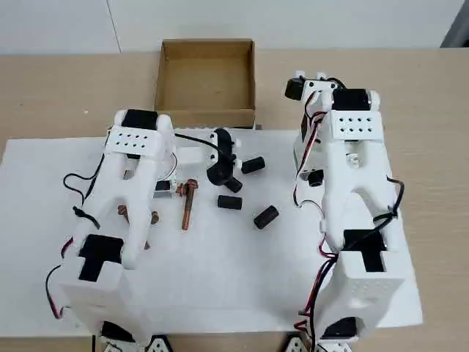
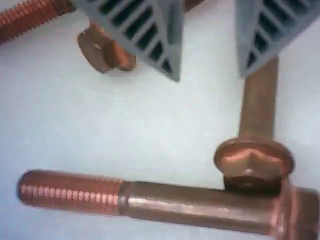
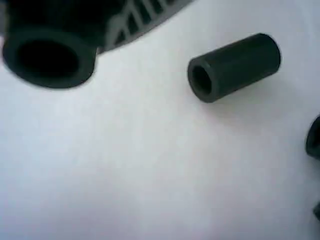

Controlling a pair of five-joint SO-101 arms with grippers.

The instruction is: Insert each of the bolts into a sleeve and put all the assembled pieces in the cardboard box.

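Note:
Copper bolts lie on the white sheet under my left gripper (image 2: 210, 76), which hangs open just above them. One bolt (image 2: 165, 202) lies flat, and a second bolt (image 2: 257, 105) rests its head on it. A third bolt head (image 2: 102, 50) sits beside one finger (image 2: 150, 35). In the high view the left gripper (image 1: 165, 187) is next to a bolt (image 1: 188, 207). My right gripper (image 1: 315, 178) is shut on a black sleeve (image 3: 47, 60), with its bore facing the camera. Another sleeve (image 3: 235, 65) lies loose on the sheet nearby.
The open cardboard box (image 1: 205, 117) stands at the back edge of the white sheet (image 1: 220, 286). Loose black sleeves (image 1: 253, 165) (image 1: 229, 202) (image 1: 265, 216) lie between the two arms. More bolts (image 1: 135, 214) sit partly under the left arm.

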